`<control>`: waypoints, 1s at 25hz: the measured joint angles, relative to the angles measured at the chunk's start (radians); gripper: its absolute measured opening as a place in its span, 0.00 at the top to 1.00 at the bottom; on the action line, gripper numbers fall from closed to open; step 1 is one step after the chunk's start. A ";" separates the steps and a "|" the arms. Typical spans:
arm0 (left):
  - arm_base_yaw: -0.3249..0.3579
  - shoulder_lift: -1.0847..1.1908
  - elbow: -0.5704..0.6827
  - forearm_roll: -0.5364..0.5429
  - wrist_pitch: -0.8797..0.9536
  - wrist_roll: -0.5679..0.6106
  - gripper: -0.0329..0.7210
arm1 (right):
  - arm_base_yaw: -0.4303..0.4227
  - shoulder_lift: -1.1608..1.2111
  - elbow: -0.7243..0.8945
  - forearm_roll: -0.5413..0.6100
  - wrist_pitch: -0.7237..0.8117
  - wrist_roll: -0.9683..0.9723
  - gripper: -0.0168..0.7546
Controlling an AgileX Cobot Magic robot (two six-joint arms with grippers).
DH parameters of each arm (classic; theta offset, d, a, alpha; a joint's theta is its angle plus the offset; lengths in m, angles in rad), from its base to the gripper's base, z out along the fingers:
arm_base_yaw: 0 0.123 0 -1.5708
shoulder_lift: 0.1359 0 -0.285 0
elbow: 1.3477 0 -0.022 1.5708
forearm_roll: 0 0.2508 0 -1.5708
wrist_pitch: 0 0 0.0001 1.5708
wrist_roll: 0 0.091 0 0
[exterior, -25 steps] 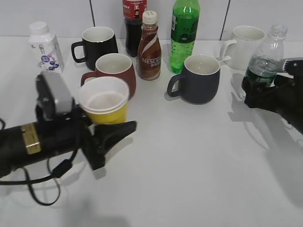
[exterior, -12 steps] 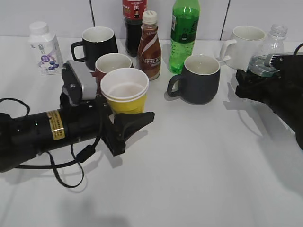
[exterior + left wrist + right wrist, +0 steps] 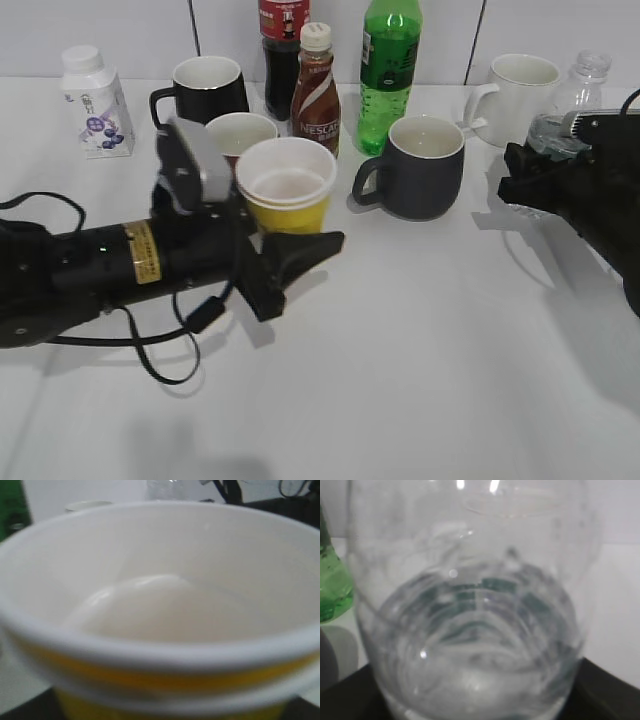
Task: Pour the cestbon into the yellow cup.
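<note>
The left pincer (image 3: pixel 285 235) grips the yellow cup (image 3: pixel 287 188), raised off the surface (image 3: pixel 420 350); the right pincer (image 3: pixel 530 185) clamps the cestbon (image 3: pixel 577 92), upright at far right. Well apart, nothing poured: the cup looks empty.

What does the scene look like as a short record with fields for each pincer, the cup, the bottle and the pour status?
left pincer: shut on the yellow cup, held upright
right pincer: shut on the cestbon, near the white mug
yellow cup contents: looks empty in the left wrist view
cestbon: uncapped, some water inside
pour status: not begun; bottle and cup far apart, dark mug between them
</note>
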 joint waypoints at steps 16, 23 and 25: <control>-0.055 0.002 -0.026 0.002 0.051 0.000 0.38 | 0.004 -0.274 0.211 -0.323 0.012 -0.097 0.38; -0.080 0.002 -0.026 0.005 0.063 0.000 0.38 | 0.022 -0.305 0.112 -0.491 0.053 -0.164 0.38; -0.080 0.003 -0.027 0.005 0.083 0.000 0.38 | 0.023 -0.305 0.087 -0.524 0.074 -0.171 0.38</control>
